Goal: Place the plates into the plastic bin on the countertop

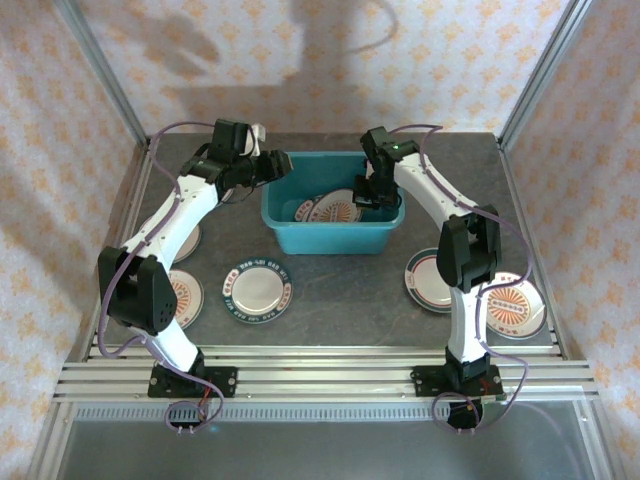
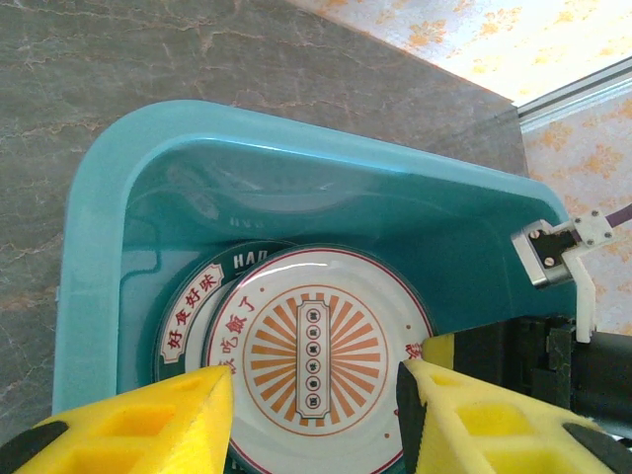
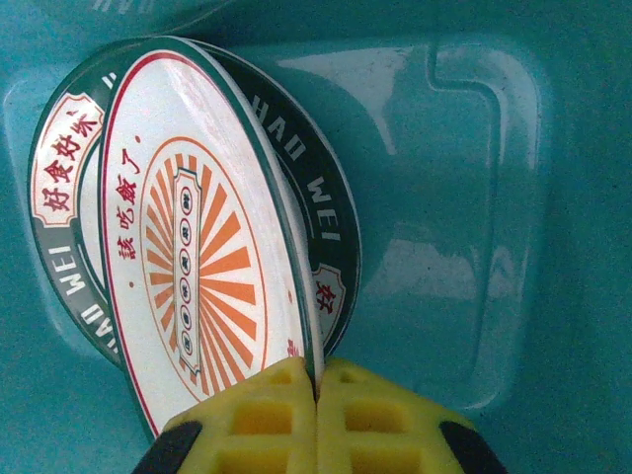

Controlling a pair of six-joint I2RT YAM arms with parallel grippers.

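At the back middle of the countertop (image 1: 345,295), a teal bin (image 1: 330,238). Down inside it, the right gripper (image 3: 316,380), yellow fingers pinched tight on the rim of a sunburst plate (image 3: 197,257) with orange rays on a white face inside a thin red ring. Held tilted in that grip, one edge raised, overlapping a dark-rimmed plate (image 3: 331,212) flat on the bin floor beneath. Over the bin's back-left corner, the left gripper (image 2: 314,380), fingers (image 2: 128,425) spread apart and clasping nothing, with both plates in the bin showing below through the gap. Out on the countertop, five more plates, all lying flat. Near the front, left of centre, a green-rimmed plate (image 1: 257,290) with a pale middle, in the open. Just left of that, an orange plate (image 1: 188,298), partly covered by the left arm. Farther back on the left, a pale plate (image 1: 190,243), mostly hidden behind the same arm, pattern impossible to tell. On the right, a red-ringed plate (image 1: 425,280), partly behind the right arm. Just beyond that arm, toward the right rail, a rayed plate (image 1: 517,308).
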